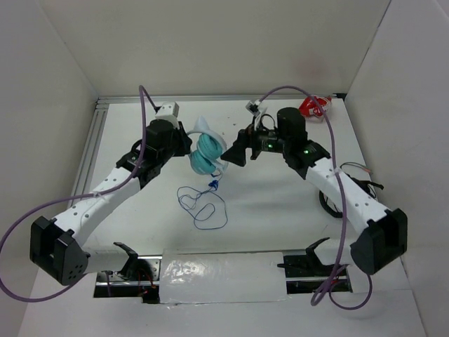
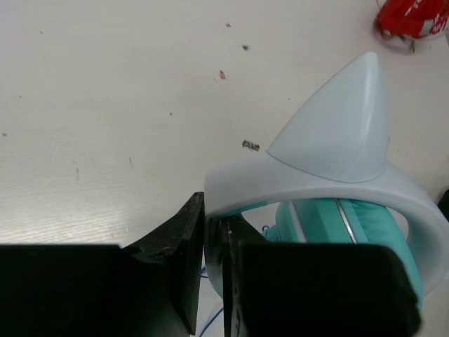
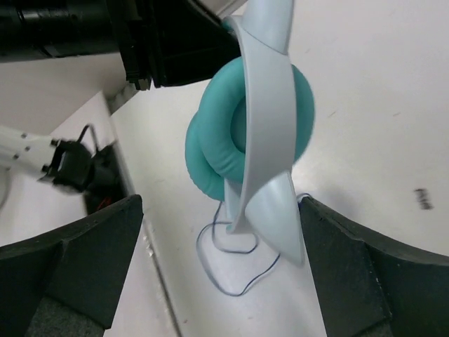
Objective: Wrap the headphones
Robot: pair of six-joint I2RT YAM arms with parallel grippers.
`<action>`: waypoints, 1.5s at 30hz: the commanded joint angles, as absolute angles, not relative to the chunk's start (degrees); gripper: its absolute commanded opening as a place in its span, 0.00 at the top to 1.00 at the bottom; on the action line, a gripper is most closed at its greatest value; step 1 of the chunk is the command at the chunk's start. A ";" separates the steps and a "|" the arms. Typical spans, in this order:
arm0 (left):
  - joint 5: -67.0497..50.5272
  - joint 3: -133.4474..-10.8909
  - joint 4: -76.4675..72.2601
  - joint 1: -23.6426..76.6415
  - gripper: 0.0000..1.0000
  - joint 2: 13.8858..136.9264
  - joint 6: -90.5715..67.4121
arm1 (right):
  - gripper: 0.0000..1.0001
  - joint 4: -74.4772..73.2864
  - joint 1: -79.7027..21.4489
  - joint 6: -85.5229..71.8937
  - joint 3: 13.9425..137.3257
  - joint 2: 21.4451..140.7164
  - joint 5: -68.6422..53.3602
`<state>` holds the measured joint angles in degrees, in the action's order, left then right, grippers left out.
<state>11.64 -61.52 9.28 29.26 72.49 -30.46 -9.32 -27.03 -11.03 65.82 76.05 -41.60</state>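
Observation:
The headphones (image 1: 208, 153) have teal ear cups (image 3: 270, 112), a white headband (image 2: 330, 189) with pointed ears, and a thin dark-blue cord (image 1: 203, 205) lying in loose loops on the table. My left gripper (image 1: 188, 144) is shut on the headband and holds the headphones up; in the left wrist view (image 2: 216, 242) the band sits pinched between the fingers. My right gripper (image 1: 235, 151) is open just right of the headphones; in the right wrist view (image 3: 221, 242) its fingers stand wide on either side of the headband's lower ear, apart from it.
A small red and white object (image 1: 313, 107) lies at the back right, also in the left wrist view (image 2: 414, 17). A dark cable (image 1: 330, 203) lies by the right arm. White walls enclose the table on three sides.

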 commanded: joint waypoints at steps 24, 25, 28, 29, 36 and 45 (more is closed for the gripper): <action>3.26 -104.05 11.93 24.26 1.00 74.17 -30.41 | 0.00 53.18 -34.97 -7.65 31.01 73.45 -27.78; 2.56 -105.11 12.47 24.26 1.00 74.70 -30.41 | 0.00 53.17 -36.72 -7.04 32.94 74.69 -26.56; 0.70 -106.78 12.30 24.26 1.00 75.76 -30.41 | 0.00 62.09 -38.67 -8.69 32.44 79.00 -26.72; 0.79 -108.96 13.00 24.26 1.00 76.28 -30.85 | 0.00 64.05 -39.19 -10.27 32.17 80.84 -26.02; -0.70 -112.24 14.77 24.35 1.00 76.64 -32.87 | 0.00 72.15 -43.94 -13.44 34.80 91.48 -18.04; -2.81 -112.41 14.94 24.35 1.00 74.88 -33.75 | 0.06 75.58 -43.42 -18.72 41.13 103.27 -16.07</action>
